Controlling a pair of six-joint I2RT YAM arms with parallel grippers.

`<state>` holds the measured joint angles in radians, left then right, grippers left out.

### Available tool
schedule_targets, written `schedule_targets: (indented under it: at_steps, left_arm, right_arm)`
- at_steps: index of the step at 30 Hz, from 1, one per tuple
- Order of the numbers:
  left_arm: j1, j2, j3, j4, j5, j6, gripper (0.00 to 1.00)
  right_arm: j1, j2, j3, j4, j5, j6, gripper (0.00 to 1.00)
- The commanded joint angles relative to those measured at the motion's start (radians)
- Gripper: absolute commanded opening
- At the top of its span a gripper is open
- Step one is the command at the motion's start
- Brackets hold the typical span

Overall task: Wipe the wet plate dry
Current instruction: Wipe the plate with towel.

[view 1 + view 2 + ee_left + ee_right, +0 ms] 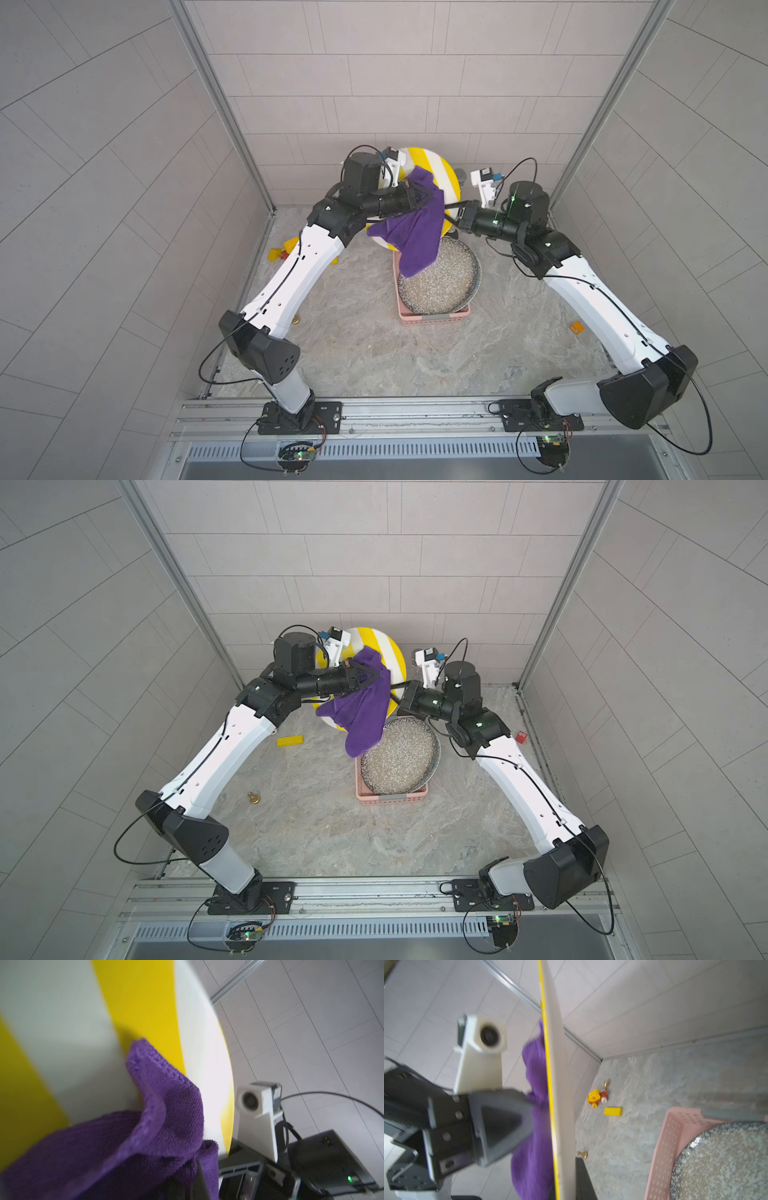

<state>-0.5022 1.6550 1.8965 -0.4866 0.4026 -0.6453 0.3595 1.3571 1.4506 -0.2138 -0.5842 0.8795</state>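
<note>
**Plate** (434, 164): yellow and white stripes, raised off the bench (353, 345) and stood on edge, seen edge-on in the right wrist view (557, 1064). It is held at its rim by the right gripper.

**Right gripper** (446, 206): jaws clamped together on the plate's rim, and the plate's back faces this arm.

**Cloth** (419, 232): purple and bunched. It is pressed against the striped face of the plate directly ahead of the left gripper, with its loose end hanging below that gripper.

**Left gripper** (433, 194): jaws closed tight on a fold of the cloth, on the opposite face of the plate from the right gripper.

**Speckled dish** (440, 278): rests in a pink basket (432, 322), below both grippers and nearer the arm bases.

**Yellow block** (289, 741): lies on the bench, below the left gripper and out to its arm's side.

**Small brass piece** (253, 798): on the bench, well apart from the left gripper.
</note>
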Motion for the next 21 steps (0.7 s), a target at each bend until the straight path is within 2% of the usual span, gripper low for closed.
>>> schedule_targets:
  at_steps: [1, 5, 8, 11, 13, 16, 18, 21]
  left_arm:
    - [0.058, -0.063, -0.086, -0.063, -0.025, 0.032, 0.00]
    - [0.113, -0.085, -0.118, -0.024, -0.001, -0.014, 0.00]
    - [0.072, -0.047, -0.069, 0.018, 0.067, -0.016, 0.00]
    - [-0.004, -0.006, 0.002, -0.003, 0.071, 0.018, 0.00]
    - [-0.011, -0.004, 0.012, 0.000, 0.062, -0.012, 0.00]
    - [0.063, -0.038, -0.012, 0.093, 0.096, -0.218, 0.00]
    - [0.126, -0.076, -0.073, 0.305, 0.161, -0.443, 0.00]
    - [0.179, -0.106, -0.134, 0.564, 0.177, -0.720, 0.00]
  right_arm:
    - [-0.042, -0.078, 0.019, 0.238, -0.040, 0.050, 0.00]
    - [0.042, -0.116, -0.059, 0.140, -0.069, -0.020, 0.00]
    - [0.113, -0.097, -0.086, 0.183, -0.066, 0.005, 0.00]
    - [0.096, -0.037, -0.015, 0.248, -0.042, 0.045, 0.00]
    - [0.048, -0.011, 0.053, 0.261, -0.026, 0.059, 0.00]
    - [-0.060, -0.016, 0.087, 0.301, -0.022, 0.122, 0.00]
    - [-0.142, -0.055, 0.052, 0.334, -0.022, 0.184, 0.00]
    - [-0.258, -0.128, -0.048, 0.443, -0.034, 0.328, 0.00]
